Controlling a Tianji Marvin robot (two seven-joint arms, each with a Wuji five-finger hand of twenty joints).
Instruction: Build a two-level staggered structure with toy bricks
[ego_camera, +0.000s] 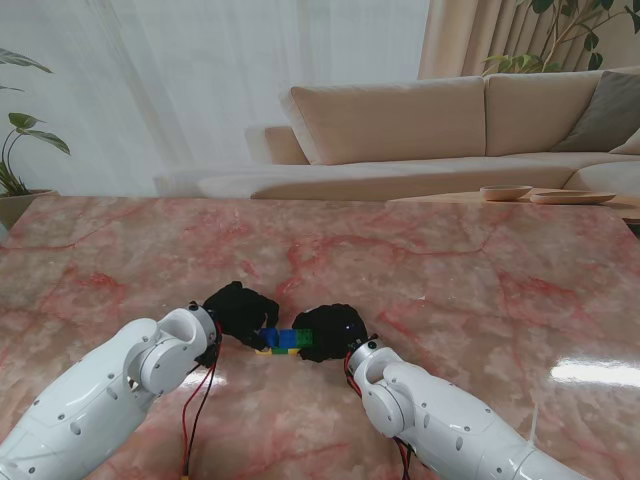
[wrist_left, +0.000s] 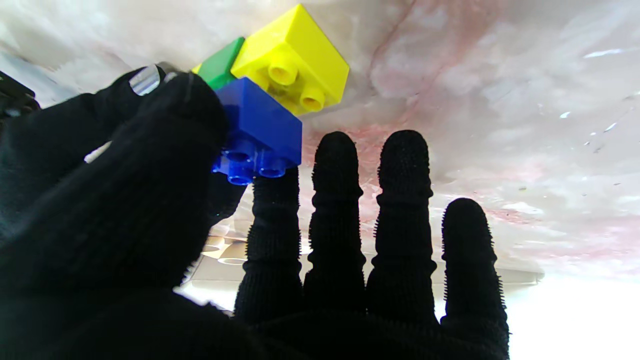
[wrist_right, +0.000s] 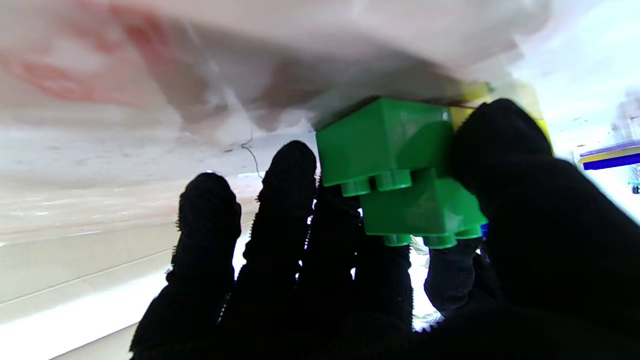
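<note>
A small brick stack sits on the marble table (ego_camera: 420, 260) between my two black-gloved hands. On its upper level a blue brick (ego_camera: 270, 338) and a green brick (ego_camera: 300, 338) lie side by side, with a yellow brick (ego_camera: 264, 350) showing underneath. In the left wrist view the blue brick (wrist_left: 262, 127) rests offset on the yellow brick (wrist_left: 292, 60). My left hand (ego_camera: 240, 312) has its thumb (wrist_left: 170, 150) on the blue brick's side and its index tip at the studs. My right hand (ego_camera: 330, 330) pinches the upper green brick (wrist_right: 425, 210), which sits staggered on a lower green brick (wrist_right: 385, 140).
A beige sofa (ego_camera: 440, 130) stands beyond the table's far edge, and a low side table with two shallow bowls (ego_camera: 505, 192) is at the far right. A potted plant (ego_camera: 15, 150) is at the far left. Red wires (ego_camera: 195, 410) hang under my left wrist.
</note>
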